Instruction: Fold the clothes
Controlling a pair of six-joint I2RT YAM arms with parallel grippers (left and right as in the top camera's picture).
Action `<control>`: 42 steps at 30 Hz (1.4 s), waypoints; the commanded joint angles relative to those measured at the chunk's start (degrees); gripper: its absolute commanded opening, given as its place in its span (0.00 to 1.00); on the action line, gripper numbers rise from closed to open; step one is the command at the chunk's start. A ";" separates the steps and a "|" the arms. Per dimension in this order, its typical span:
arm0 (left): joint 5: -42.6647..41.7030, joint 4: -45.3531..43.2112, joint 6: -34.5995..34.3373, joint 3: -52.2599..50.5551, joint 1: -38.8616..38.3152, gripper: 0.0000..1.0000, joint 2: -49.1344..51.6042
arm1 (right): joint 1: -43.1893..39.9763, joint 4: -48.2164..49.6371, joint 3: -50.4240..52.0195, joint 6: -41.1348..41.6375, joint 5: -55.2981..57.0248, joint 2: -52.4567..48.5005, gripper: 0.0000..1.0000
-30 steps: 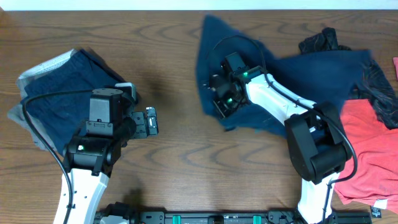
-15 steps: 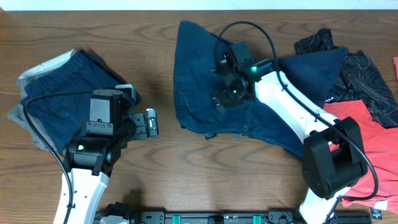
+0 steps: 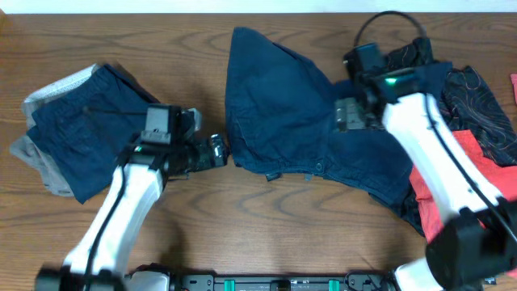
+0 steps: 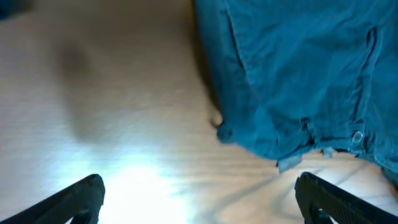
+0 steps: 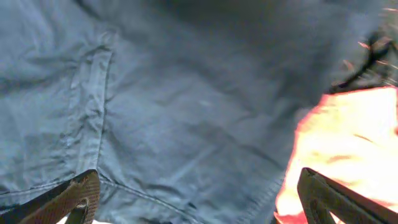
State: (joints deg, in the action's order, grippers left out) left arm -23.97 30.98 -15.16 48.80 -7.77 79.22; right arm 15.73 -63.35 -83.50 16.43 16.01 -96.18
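The clothes' dark navy shorts (image 3: 291,113) lie spread out at the table's middle, waistband edge with a button toward the front. My left gripper (image 3: 219,151) stands open just left of their front left corner, over bare wood. In the left wrist view the shorts (image 4: 298,68) fill the upper right, with that gripper (image 4: 202,205) empty below them. My right gripper (image 3: 342,115) hovers open above the shorts' right half. In the right wrist view this gripper (image 5: 199,199) holds nothing, with navy fabric (image 5: 186,93) under it and red cloth (image 5: 348,143) at the right.
A folded pile of navy and grey garments (image 3: 73,137) lies at the left. A red garment (image 3: 478,174) and a black printed one (image 3: 477,93) are heaped at the right edge. Brown wood table (image 3: 266,218) shows along the front.
My right gripper has opened, let go of the navy shorts and moved right. The shorts now lie spread flat. My left arm has swung right toward their left corner.
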 commanded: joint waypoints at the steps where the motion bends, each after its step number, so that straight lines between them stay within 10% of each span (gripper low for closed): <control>1: -6.16 -3.02 -0.44 -0.31 -1.05 0.98 5.92 | -3.08 -0.68 -0.13 1.77 -2.84 3.54 0.99; 9: -6.91 -14.99 -0.42 -0.31 -9.20 0.88 17.88 | -8.44 -3.30 -0.13 1.75 -4.70 7.15 0.99; 10: -6.91 -16.50 -0.42 -0.31 -10.21 0.80 18.97 | -8.66 -3.74 -0.13 1.75 -4.70 7.15 0.99; 13: -6.86 -19.19 -0.39 -0.28 -12.07 0.11 20.79 | -8.83 -4.87 -0.11 1.73 -4.48 7.15 0.99; 14: -6.64 -19.04 -0.39 -0.20 -12.09 0.06 20.76 | -8.92 -5.11 -0.11 1.75 -4.24 7.15 0.99; 25: 13.53 9.79 9.64 25.57 -1.01 0.06 13.20 | -10.88 -5.44 -0.07 0.48 -7.69 7.08 0.98; 29: 14.86 9.62 9.60 31.67 3.26 0.10 13.22 | -10.88 -5.55 0.07 0.50 -7.74 7.02 0.97; 35: 11.43 13.99 6.29 31.91 6.56 0.98 13.60 | -10.91 -6.23 0.13 0.48 -7.69 7.02 0.98; 42: -0.92 29.33 5.33 29.75 0.90 0.98 13.75 | -10.93 -6.12 0.17 0.48 -7.61 7.02 0.99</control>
State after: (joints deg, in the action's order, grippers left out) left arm -18.52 57.80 -8.73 80.25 -3.90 92.62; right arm 5.10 -69.41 -83.48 17.34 8.51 -89.89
